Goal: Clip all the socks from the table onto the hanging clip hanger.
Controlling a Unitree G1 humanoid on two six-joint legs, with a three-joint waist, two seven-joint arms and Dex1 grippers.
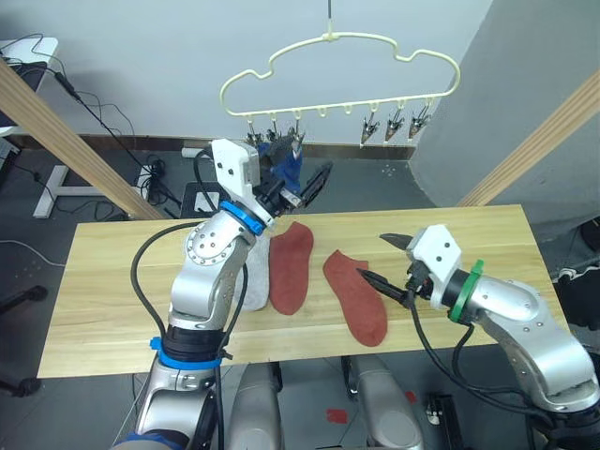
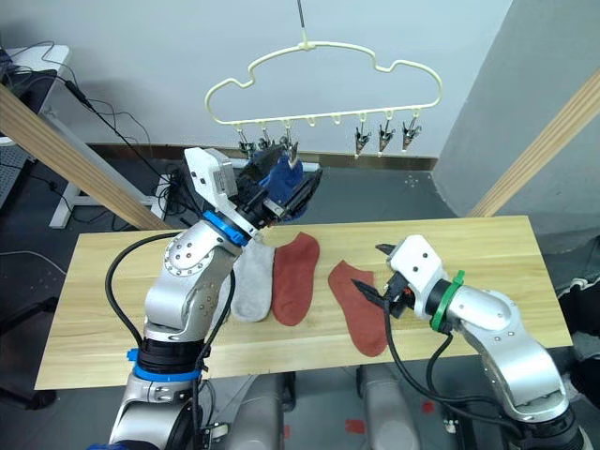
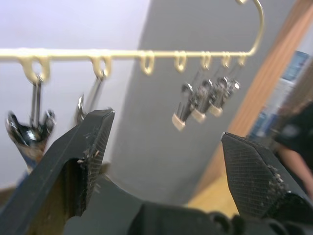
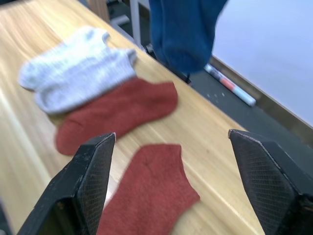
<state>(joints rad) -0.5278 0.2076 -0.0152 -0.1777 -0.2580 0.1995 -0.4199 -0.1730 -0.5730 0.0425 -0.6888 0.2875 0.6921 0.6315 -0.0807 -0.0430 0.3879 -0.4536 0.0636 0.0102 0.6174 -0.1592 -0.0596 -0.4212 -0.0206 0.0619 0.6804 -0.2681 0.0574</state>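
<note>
Hovering wide open, the right gripper [image 1: 386, 267] sits by the rust-red sock [image 1: 356, 295] at 5 o'clock on the table [image 1: 112, 281]. It looks soft and floppy, so pinch the cuff (left gripper [image 2: 291, 192] gapes empty too, up by the clip hanger [image 1: 339, 75]).

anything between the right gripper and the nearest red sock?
Nothing visible. The right gripper sits open over the red sock on the table, with only air between them. The second red sock lies farther left.

no text, label, brand, number or sign can be read on anything in these views.
</note>
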